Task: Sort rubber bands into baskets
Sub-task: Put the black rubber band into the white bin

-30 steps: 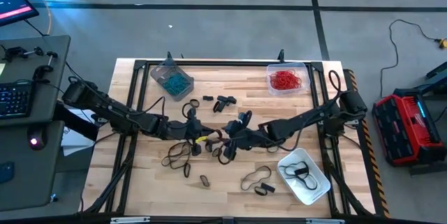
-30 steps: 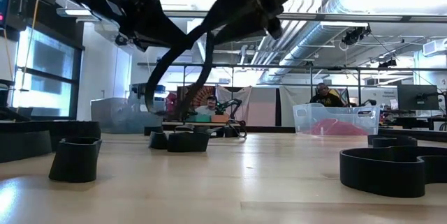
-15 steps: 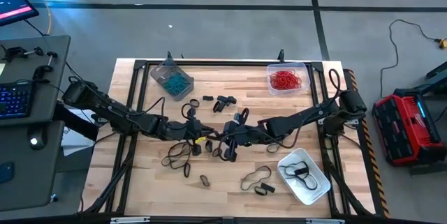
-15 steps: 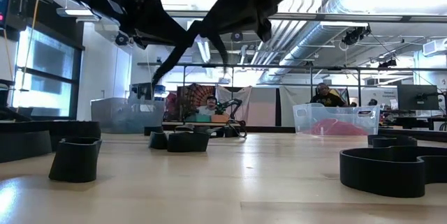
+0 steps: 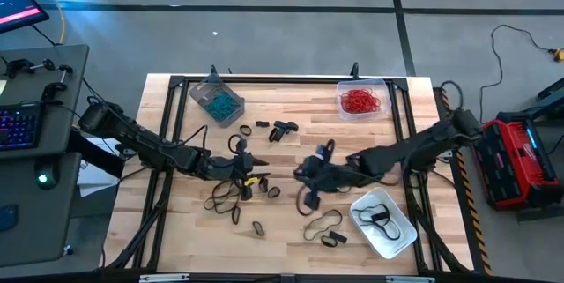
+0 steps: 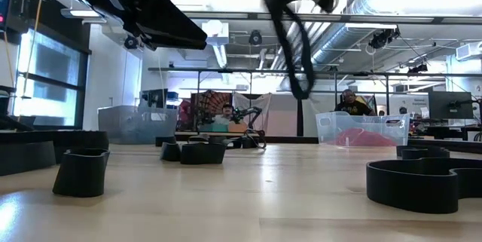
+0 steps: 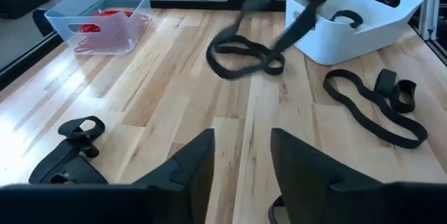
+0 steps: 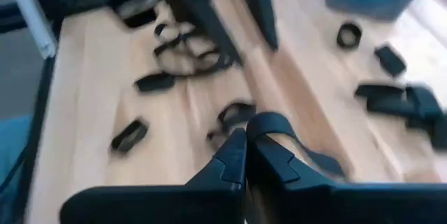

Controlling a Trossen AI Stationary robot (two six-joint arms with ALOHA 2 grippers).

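Black bands are what is left: the red bands (image 5: 359, 100) sit in the clear basket (image 5: 382, 85) at the far right corner of the wooden counter (image 5: 300, 230), and the teal bands (image 5: 218, 103) lie in the grey basket (image 5: 204, 85) at the far left. No red or teal loop shows loose on the wood, so those two colours look done.

The white basket (image 5: 398, 243) near the front right holds only a couple of black bands (image 5: 380, 217). Many more black loops (image 5: 226, 197) lie scattered across the middle, with another cluster (image 5: 324, 227) just beside the white basket.

The right tool (image 5: 308, 170) is pressed together, pinching a black band (image 6: 295, 42) that hangs above the counter, between the middle pile and the white basket. The left tool (image 7: 242, 155) hovers over the middle pile with its fingers spread and nothing between them.

By my judgement the sorting is past halfway, with the black pile the remaining work.
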